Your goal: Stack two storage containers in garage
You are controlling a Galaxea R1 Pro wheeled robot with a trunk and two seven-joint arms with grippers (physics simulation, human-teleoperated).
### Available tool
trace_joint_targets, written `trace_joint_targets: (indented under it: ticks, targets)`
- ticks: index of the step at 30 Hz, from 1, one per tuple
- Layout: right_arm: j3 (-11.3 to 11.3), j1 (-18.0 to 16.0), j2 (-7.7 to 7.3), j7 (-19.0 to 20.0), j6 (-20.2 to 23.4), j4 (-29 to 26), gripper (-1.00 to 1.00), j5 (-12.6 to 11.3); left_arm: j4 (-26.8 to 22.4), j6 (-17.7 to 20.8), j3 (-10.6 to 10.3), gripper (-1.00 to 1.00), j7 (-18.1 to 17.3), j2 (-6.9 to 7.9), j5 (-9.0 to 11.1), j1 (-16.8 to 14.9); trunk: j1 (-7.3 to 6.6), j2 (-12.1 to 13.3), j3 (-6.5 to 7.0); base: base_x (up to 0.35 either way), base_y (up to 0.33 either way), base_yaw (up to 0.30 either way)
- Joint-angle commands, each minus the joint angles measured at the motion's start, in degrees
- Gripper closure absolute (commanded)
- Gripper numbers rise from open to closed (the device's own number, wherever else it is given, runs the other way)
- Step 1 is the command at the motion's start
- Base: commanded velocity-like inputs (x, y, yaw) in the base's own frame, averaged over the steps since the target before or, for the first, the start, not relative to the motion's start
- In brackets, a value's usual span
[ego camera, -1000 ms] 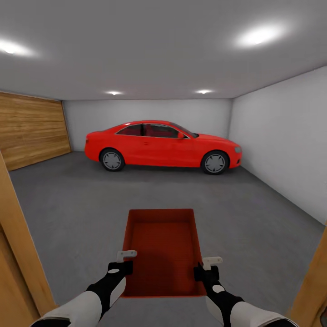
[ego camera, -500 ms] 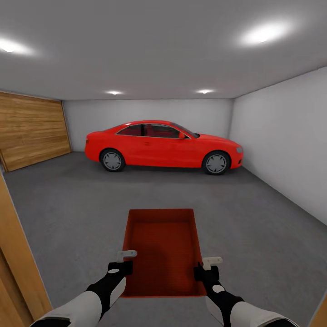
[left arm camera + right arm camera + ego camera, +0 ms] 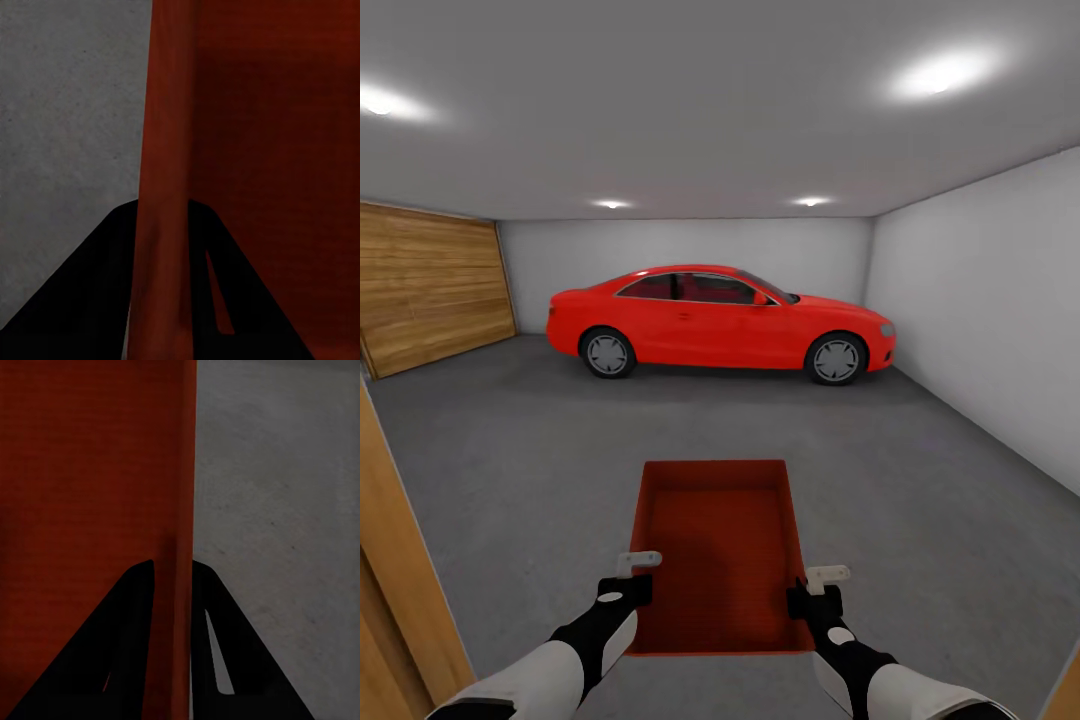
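Observation:
One orange-red storage container point(image 3: 715, 550) hangs level in front of me over the dark grey garage floor point(image 3: 510, 450), held by both arms. My left gripper point(image 3: 634, 592) is shut on its left wall near the close end, and my right gripper point(image 3: 807, 600) is shut on its right wall. In the left wrist view the thin red wall point(image 3: 165, 150) runs between the black fingers of the left gripper point(image 3: 163, 232). The right wrist view has the same: the wall point(image 3: 180, 472) is pinched in the right gripper point(image 3: 174, 585). The second container is out of view.
A red car point(image 3: 720, 320) is parked across the far end. A wooden slatted door point(image 3: 430, 285) lines the left wall and a white wall point(image 3: 980, 320) runs along the right. A wooden door frame point(image 3: 395, 580) stands close at my left.
The camera moved forward through the doorway: the right door frame slid nearly out of view and the left one shrank. Over the last half second nothing changed. The container stays in both grippers.

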Motion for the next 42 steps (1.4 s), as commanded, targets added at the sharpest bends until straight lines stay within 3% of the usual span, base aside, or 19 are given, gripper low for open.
trace_joint_targets:
  ticks: [1, 30, 42]
  targets:
    - [-1.57, -0.01, 0.01, 0.00, -0.10, 0.04, 1.00, -0.27, -1.42, -0.04, 3.65, 1.00, 0.80, 2.65, 0.67, -0.09, 0.01, -0.08, -0.10, 0.000, 0.000, 0.000]
    - [-1.57, 0.01, 0.01, 0.00, -0.24, 0.04, 1.00, -0.22, -1.42, -0.04, 3.65, 1.00, 0.80, 2.65, 0.68, -0.09, 0.01, -0.08, -0.10, 0.002, -0.037, 0.000]
    - [-1.57, 0.00, 0.01, 0.00, -0.23, 0.04, 1.00, -0.20, -1.42, -0.04, 3.65, 1.00, 0.80, 2.65, 0.67, -0.09, 0.01, -0.08, -0.10, 0.216, 0.000, 0.000]
